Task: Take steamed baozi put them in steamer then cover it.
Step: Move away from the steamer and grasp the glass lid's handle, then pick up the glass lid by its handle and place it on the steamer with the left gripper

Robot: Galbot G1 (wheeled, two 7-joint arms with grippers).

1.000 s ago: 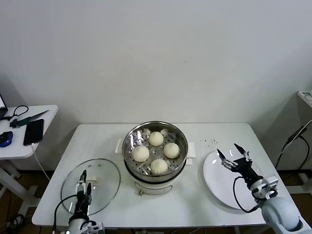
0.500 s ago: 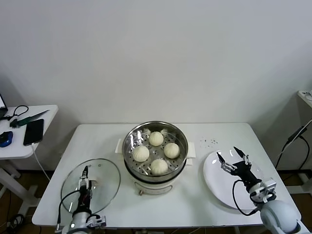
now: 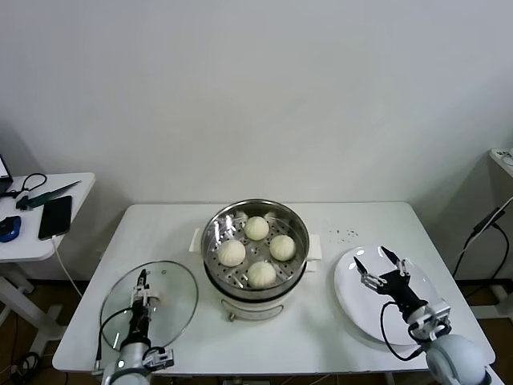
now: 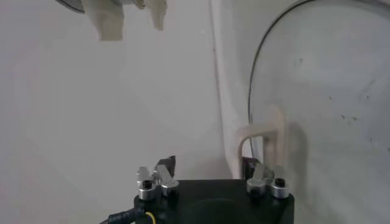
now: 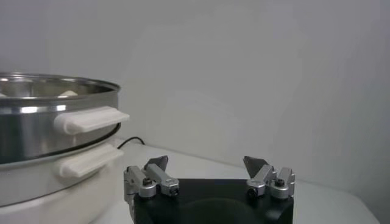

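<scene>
a bare lab-like room: plain white wall [image 3: 264, 88], white table [image 3: 176, 233], side desk [image 3: 32, 241] with phone [image 3: 54, 216] and cables [image 3: 28, 183].

The right gripper [image 5: 207, 163] sits at the bottom centre of the frame, its black body filling the lower edge, with two short dark fingertips [image 5: 157, 162] pointing up and spread well apart, nothing between them. At the left edge stands the steamer [image 5: 42, 125]: a shiny steel pot with a white side handle [image 5: 90, 119] jutting toward the centre, stacked on a white base with a second white handle [image 5: 87, 160] just below. A thin dark cable [image 5: 130, 141] lies on the white table [image 5: 317, 195] behind the pot. A plain pale wall [image 5: 244, 67] fills the rest.
</scene>
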